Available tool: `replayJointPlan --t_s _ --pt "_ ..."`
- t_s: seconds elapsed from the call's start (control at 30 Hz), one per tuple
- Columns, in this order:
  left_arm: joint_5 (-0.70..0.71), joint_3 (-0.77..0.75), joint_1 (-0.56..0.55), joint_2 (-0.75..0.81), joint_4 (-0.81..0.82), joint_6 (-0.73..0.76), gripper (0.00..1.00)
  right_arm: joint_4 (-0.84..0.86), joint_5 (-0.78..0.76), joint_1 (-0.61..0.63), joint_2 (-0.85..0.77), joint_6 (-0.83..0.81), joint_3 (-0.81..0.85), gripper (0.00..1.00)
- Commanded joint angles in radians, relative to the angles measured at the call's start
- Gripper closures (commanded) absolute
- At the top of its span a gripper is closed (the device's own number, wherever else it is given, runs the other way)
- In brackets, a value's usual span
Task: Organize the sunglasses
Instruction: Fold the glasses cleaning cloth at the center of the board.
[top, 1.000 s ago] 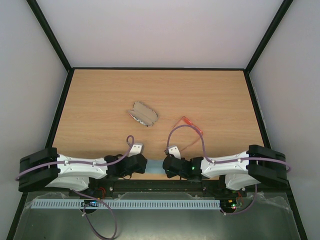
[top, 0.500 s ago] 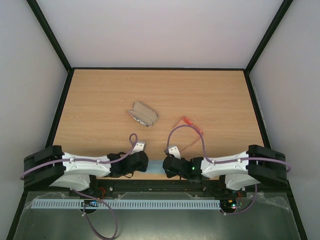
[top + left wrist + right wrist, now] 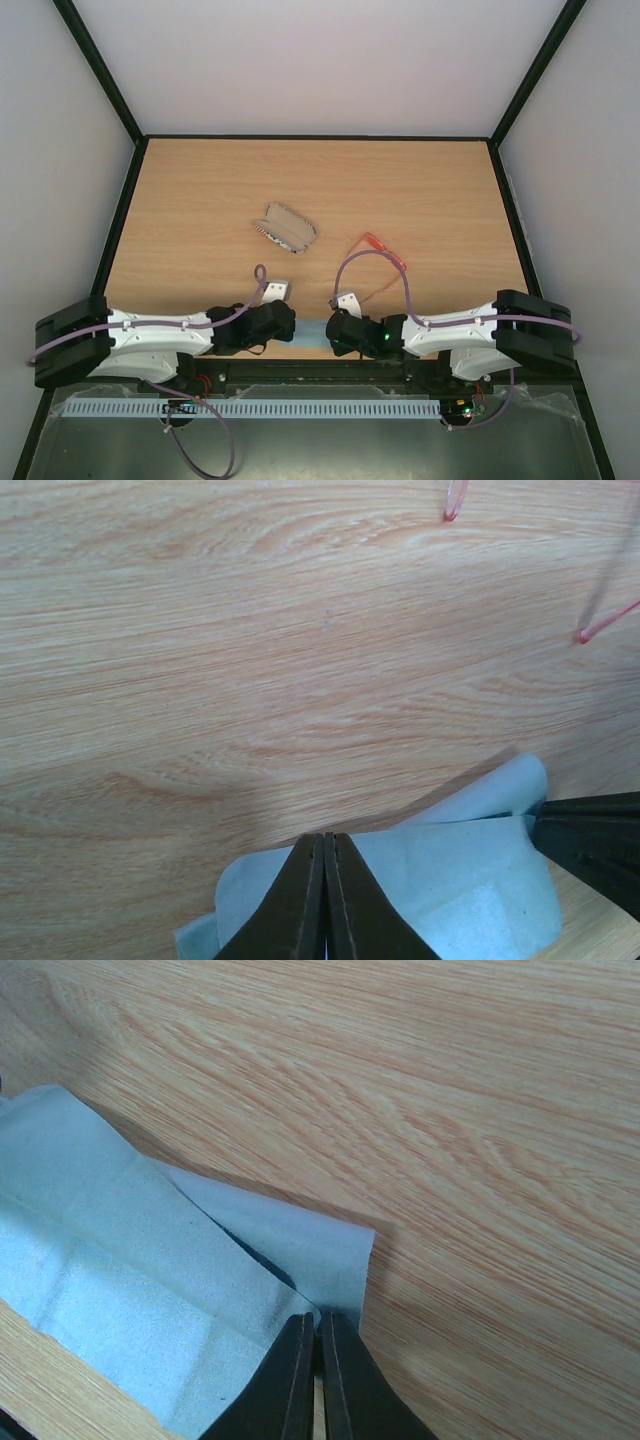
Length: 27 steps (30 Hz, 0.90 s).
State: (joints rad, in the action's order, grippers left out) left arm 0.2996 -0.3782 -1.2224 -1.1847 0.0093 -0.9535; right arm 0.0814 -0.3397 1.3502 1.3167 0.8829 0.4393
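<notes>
Over blue cloth (image 3: 470, 880), left claw (image 3: 325, 840) and right claw (image 3: 318, 1320) closed — sunglasses (image 3: 378, 243) apart.

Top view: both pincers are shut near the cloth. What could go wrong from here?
The right arm's cable loops close to the sunglasses; reaching out might snag their thin arms. The cloth lies rumpled under both wrists at the table's near edge, so a low sweep could drag it off.
</notes>
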Motion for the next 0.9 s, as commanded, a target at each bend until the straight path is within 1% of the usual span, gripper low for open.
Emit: replayJointPlan --t_s 0.0,0.03,0.1,0.17,0.2,0.33,0.47,0.77,0.87 --pt "0.031 0.017 0.006 0.028 -0.047 0.0 0.97 -0.009 -0.005 0.0 -0.002 0.005 -0.008 0.95" --pt "0.038 0.016 0.006 0.027 -0.059 -0.001 0.92 -0.009 -0.005 0.0 -0.002 0.005 -0.007 0.95" --pt "0.041 0.011 0.006 0.016 -0.078 -0.006 0.77 -0.012 -0.006 0.0 0.001 0.004 -0.004 0.95" --pt "0.033 0.008 0.006 -0.002 -0.084 -0.005 0.71 -0.009 -0.005 0.0 0.005 0.002 0.0 0.95" --pt "0.029 0.007 0.006 -0.014 -0.083 -0.005 0.69 -0.009 -0.004 0.0 0.009 0.003 0.001 0.95" --pt "0.025 -0.001 0.007 -0.062 -0.073 -0.001 0.68 -0.005 -0.001 0.0 0.018 0.001 0.004 0.95" --pt "0.011 -0.009 0.006 -0.098 -0.046 0.014 0.7 -0.007 -0.002 0.0 0.019 0.001 0.006 0.95" --pt "0.008 -0.019 0.003 -0.124 -0.045 0.025 0.92 -0.01 -0.006 0.0 0.019 -0.002 0.004 0.95" --pt "0.015 -0.018 0.001 -0.118 -0.051 0.023 0.97 -0.009 -0.005 0.0 0.025 -0.004 0.006 0.95"
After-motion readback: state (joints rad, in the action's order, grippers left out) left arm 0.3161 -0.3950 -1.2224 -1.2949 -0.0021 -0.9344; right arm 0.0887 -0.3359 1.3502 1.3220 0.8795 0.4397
